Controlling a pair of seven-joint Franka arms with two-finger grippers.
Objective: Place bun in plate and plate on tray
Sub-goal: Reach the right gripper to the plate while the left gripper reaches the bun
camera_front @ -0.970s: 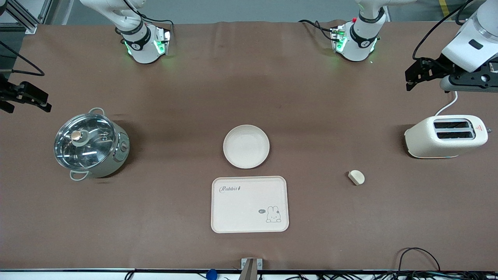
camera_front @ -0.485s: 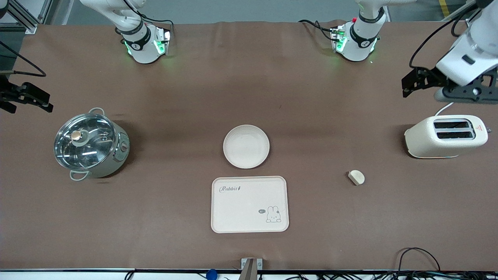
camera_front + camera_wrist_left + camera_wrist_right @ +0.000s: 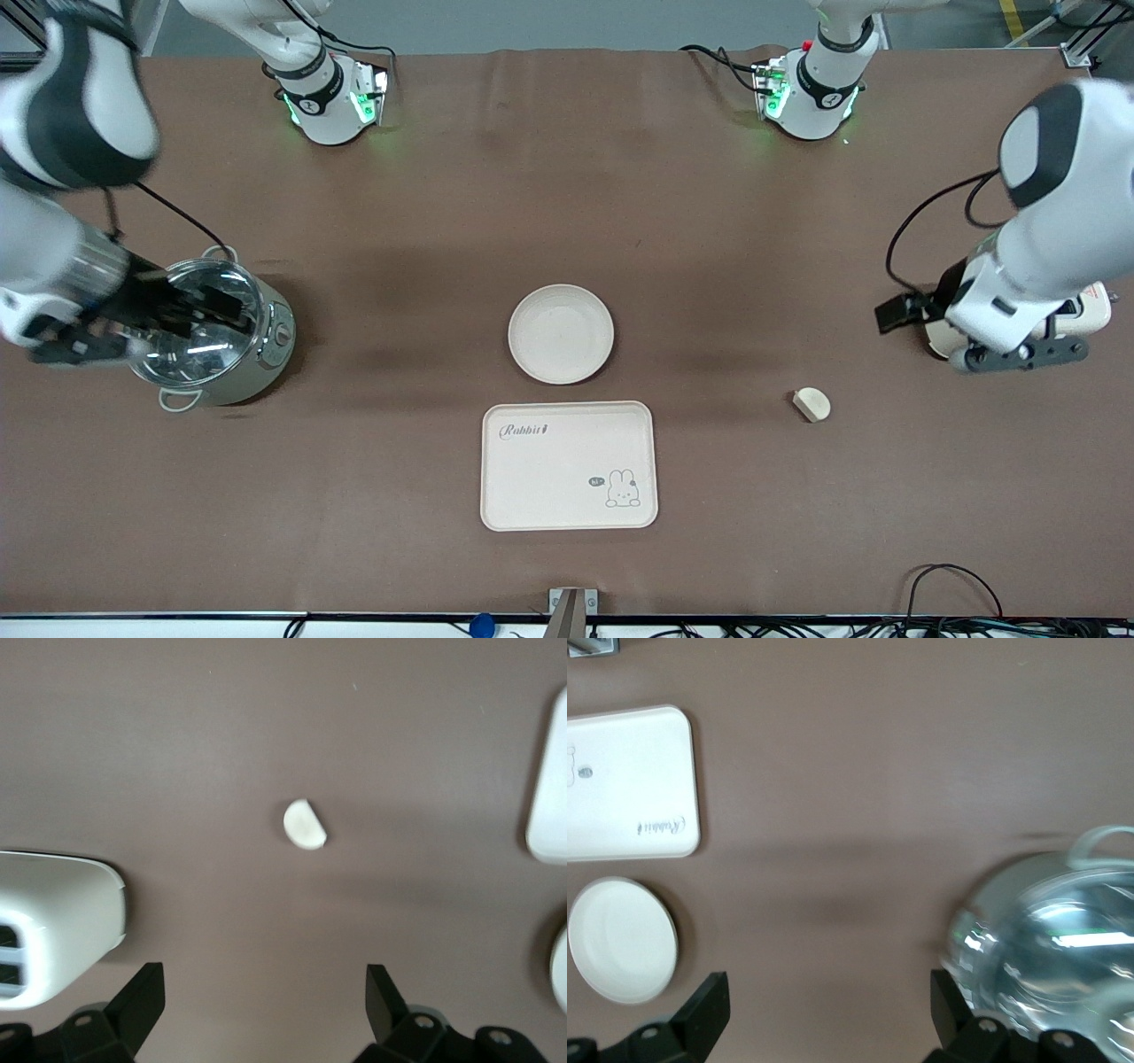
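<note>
The bun [image 3: 811, 404] lies on the brown table, nearer to the front camera than the toaster; it also shows in the left wrist view [image 3: 305, 825]. The round plate [image 3: 560, 334] sits mid-table, empty. The Rabbit tray [image 3: 569, 465] lies just nearer to the front camera than the plate, empty. My left gripper [image 3: 899, 315] is open and empty in the air beside the toaster, apart from the bun; its wrist view [image 3: 266, 992] shows the wide gap. My right gripper [image 3: 208, 310] is open and empty over the pot, and its wrist view [image 3: 830, 1001] shows the plate [image 3: 622, 939] and tray [image 3: 629, 784].
A cream toaster [image 3: 1085, 310] stands at the left arm's end of the table, partly hidden by the left arm. A steel pot with a glass lid [image 3: 257, 354] stands at the right arm's end. Cables lie along the table's front edge [image 3: 957, 585].
Both arms have swung in from the table's ends. The left gripper came down beside the toaster toward the bun. The right gripper moved over the pot. Bun, plate and tray have not moved.
</note>
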